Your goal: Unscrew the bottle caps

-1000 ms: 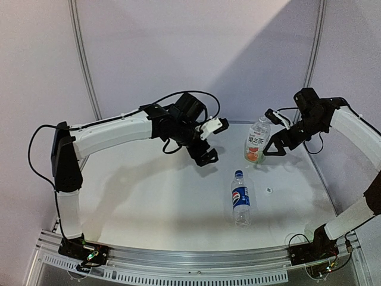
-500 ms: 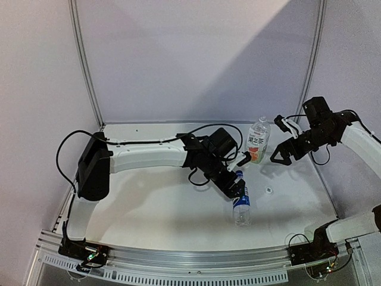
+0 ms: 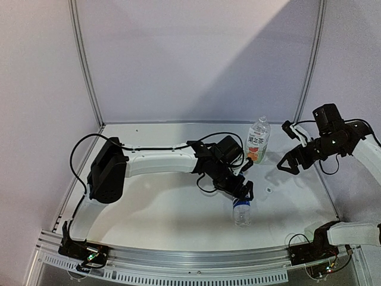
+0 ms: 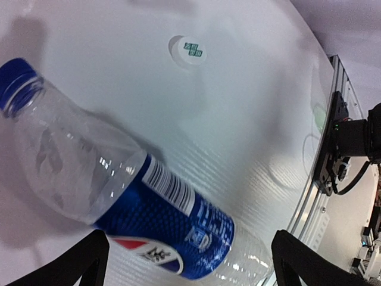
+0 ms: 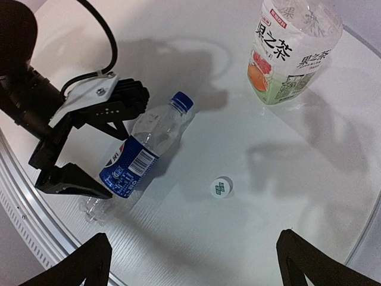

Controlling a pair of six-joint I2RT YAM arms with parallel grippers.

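Note:
The slim Pepsi bottle [image 3: 241, 212] lies on the table, with its blue cap [image 4: 18, 83] still screwed on. It also shows in the right wrist view [image 5: 140, 158]. My left gripper [image 3: 243, 190] is open and hangs just over it, with a finger on each side of the blue label [image 4: 172, 232]; neither finger touches it. The wider bottle [image 3: 257, 141] stands upright at the back. The white cap [image 3: 269, 190] lies loose on the table between the bottles. My right gripper [image 3: 289, 165] is open and empty, right of the wider bottle and above the white cap [image 5: 221, 187].
The table's metal front rail [image 4: 333, 143] runs close to the Pepsi bottle's base. The enclosure's white walls and a vertical post [image 3: 306, 77] stand behind the wider bottle. The left arm [image 3: 161, 161] stretches across the middle of the table.
My left arm has swung from the back centre forward and down to the lying Pepsi bottle. My right gripper has drawn back to the right, away from the wider bottle.

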